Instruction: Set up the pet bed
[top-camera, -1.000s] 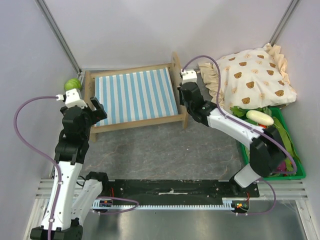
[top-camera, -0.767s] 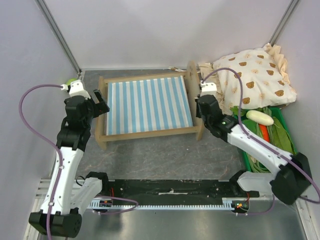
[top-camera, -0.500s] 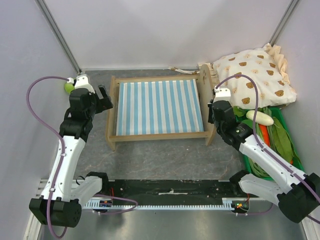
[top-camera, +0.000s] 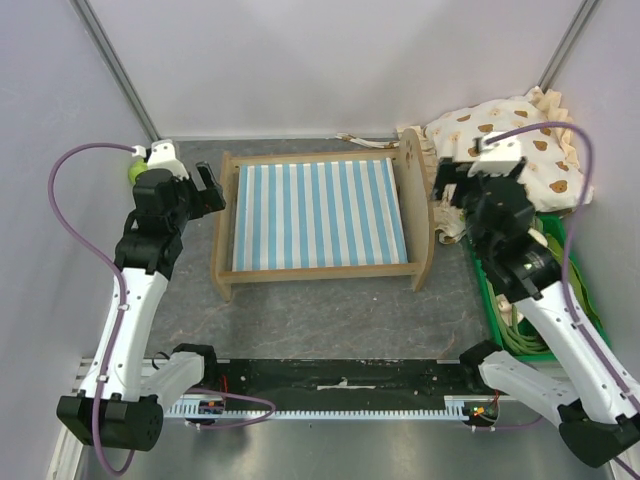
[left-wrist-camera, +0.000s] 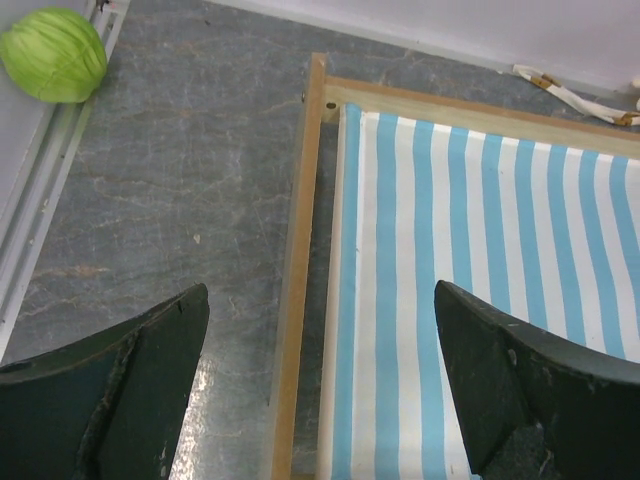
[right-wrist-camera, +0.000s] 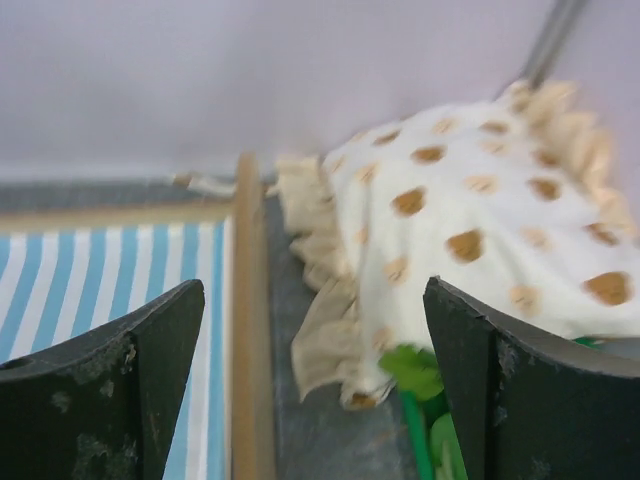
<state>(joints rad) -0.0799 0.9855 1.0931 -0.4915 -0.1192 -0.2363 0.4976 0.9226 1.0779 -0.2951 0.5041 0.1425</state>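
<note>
Pale-wood pet bed (top-camera: 320, 215), centre frame, looks light and stiff, best held by its rails (top-camera: 320, 269). Left gripper (top-camera: 212, 190) and right gripper (top-camera: 450, 200) flank it, jaws spread, empty.

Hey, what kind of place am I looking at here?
Probably a robot test cell, not a home: two arms bolted to a metal rail, plain panel walls boxing in the tabletop, and props like a small wooden pet bed and a bear-print cushion.
</note>
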